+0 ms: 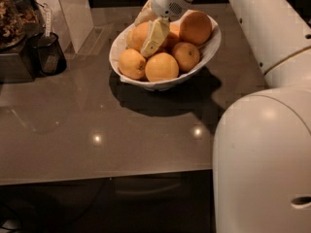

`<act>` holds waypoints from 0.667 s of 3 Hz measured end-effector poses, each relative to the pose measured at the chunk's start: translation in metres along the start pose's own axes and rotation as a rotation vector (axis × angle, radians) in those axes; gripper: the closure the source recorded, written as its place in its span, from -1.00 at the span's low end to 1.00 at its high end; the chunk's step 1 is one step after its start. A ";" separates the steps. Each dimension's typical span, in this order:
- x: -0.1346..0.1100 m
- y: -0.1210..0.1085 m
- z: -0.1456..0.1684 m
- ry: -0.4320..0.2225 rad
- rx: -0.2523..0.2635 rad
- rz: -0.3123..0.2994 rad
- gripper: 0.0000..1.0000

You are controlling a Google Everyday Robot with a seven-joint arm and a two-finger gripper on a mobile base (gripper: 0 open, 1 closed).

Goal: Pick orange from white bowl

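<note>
One grey counter (87,125) carries the white bowl (161,85) at its far side. My pincer (148,26) reaches down into the bowl's far left, fingers apart on either side of a big orange (137,35).

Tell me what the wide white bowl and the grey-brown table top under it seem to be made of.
The wide white bowl looks like glazed ceramic: its smooth wall shines softly. The grey-brown table top seems polished stone or laminate; it mirrors two lamp spots, but I cannot tell which. The cream gripper is low inside the bowl's back left part.
</note>
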State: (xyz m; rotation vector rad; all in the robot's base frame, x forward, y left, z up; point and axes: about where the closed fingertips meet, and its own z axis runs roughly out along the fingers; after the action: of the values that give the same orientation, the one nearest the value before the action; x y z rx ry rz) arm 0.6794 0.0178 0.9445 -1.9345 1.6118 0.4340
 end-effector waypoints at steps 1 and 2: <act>0.000 0.000 0.000 0.000 0.000 0.000 0.20; 0.000 0.000 0.000 0.000 0.000 0.000 0.67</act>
State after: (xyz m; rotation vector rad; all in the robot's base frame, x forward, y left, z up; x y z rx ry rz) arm 0.6794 0.0178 0.9445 -1.9344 1.6118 0.4340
